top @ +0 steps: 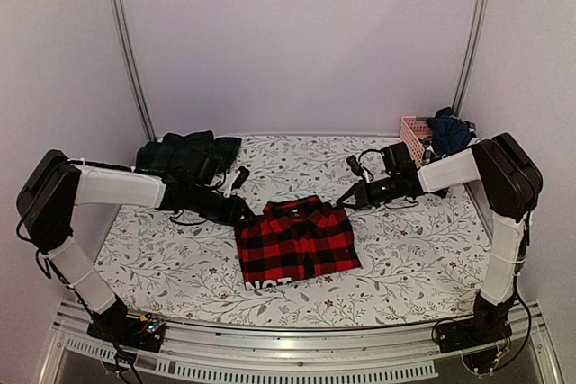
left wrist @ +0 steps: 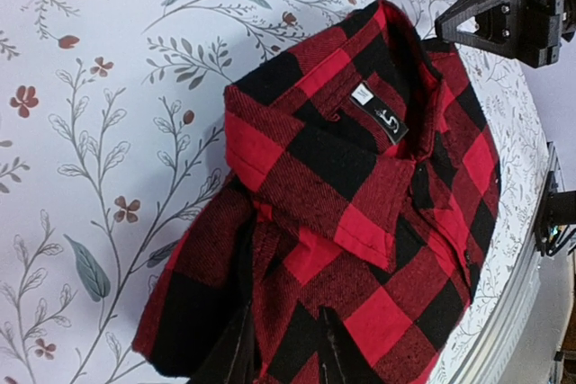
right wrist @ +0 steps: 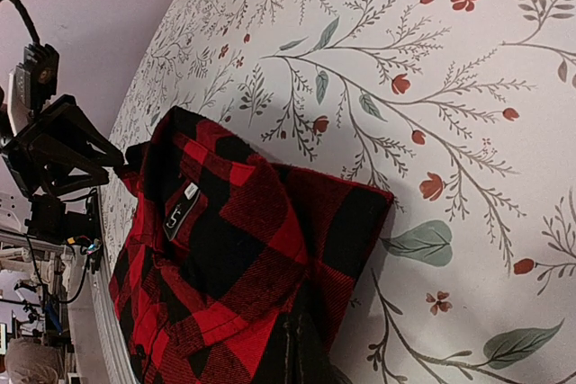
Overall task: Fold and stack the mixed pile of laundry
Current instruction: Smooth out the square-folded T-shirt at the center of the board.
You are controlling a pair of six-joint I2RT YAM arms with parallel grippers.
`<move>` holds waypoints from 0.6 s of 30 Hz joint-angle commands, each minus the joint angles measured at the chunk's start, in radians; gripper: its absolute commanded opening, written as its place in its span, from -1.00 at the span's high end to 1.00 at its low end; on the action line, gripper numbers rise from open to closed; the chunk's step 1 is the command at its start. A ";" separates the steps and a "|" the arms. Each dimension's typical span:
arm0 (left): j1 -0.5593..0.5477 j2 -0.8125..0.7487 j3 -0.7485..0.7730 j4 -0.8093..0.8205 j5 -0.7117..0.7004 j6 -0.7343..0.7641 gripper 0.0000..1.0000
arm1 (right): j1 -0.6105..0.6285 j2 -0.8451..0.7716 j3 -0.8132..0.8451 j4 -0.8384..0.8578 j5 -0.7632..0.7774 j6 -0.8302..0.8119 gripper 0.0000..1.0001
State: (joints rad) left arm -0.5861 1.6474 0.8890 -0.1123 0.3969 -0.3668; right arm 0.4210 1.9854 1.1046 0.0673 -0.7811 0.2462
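Left gripper [top: 245, 214] sits at the shirt's [top: 297, 245] far left corner, fingers slightly apart with cloth between them; whether it is pinching, I can't tell. Right gripper [top: 346, 200] is closed at the far right corner. Shirt lies folded mid-table, so this fold looks finished. Next, I'd guess: release, lift clear, stack it.

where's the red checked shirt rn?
Top view: shirt folded near table centre, between the left gripper and right gripper at its far corners.
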 commanded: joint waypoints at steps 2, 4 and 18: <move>-0.009 0.019 0.023 -0.040 -0.031 0.003 0.51 | 0.005 0.015 0.006 -0.001 -0.015 -0.008 1.00; -0.008 0.021 0.021 -0.042 -0.035 -0.002 0.51 | 0.006 0.014 0.006 -0.001 -0.013 -0.009 1.00; 0.008 0.055 0.016 -0.047 -0.051 -0.018 0.61 | 0.005 0.016 0.006 0.002 -0.018 -0.011 1.00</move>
State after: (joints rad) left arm -0.5846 1.6939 0.8951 -0.1493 0.3588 -0.3779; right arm 0.4210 1.9854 1.1046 0.0673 -0.7815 0.2459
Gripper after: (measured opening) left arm 0.229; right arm 0.004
